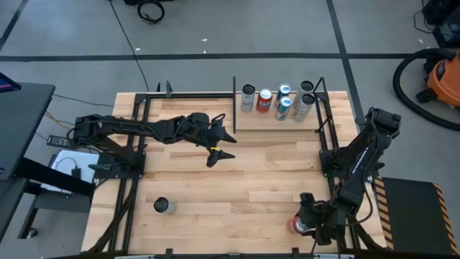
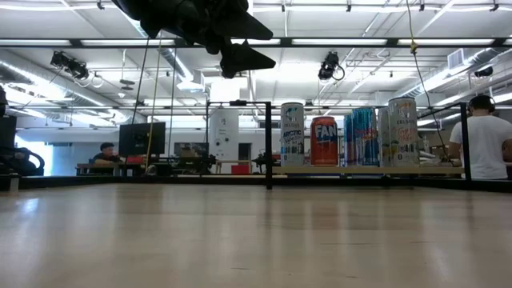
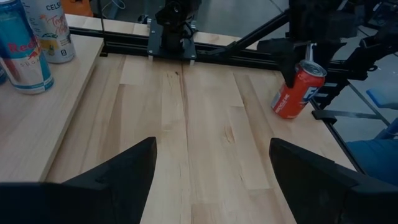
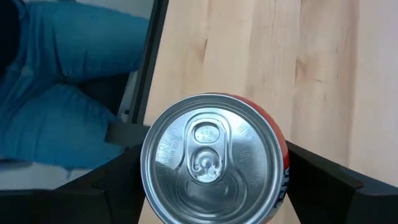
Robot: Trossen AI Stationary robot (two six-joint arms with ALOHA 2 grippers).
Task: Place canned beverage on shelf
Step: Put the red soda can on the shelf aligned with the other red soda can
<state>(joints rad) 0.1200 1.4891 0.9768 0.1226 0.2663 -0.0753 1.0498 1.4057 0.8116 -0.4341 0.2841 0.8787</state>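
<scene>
A red can (image 1: pixel 295 226) stands upright near the table's near right corner; it also shows in the left wrist view (image 3: pixel 297 92). My right gripper (image 1: pixel 305 220) is over it, shut on it. The shelf (image 1: pixel 277 124), a pale panel with black rods, lies at the far edge right of the middle, and several cans (image 1: pixel 264 101) stand on it. They also show in the low view (image 2: pixel 324 141). My left gripper (image 1: pixel 219 149) is open and empty above the table's middle, left of the shelf. My right gripper pinches the red can between its two fingers, one finger (image 4: pixel 118 165) on each side of the can's wall (image 4: pixel 281 155) just below the top rim. The fingers come from above, pointing down. The can is upright; I cannot tell whether its bottom is off the table.
A dark-topped can (image 1: pixel 164 206) stands alone on the table near the left front. Black frame rods (image 1: pixel 327 137) run along the table's sides. A person's legs in blue jeans (image 4: pixel 50 93) are just beyond the table edge by the red can.
</scene>
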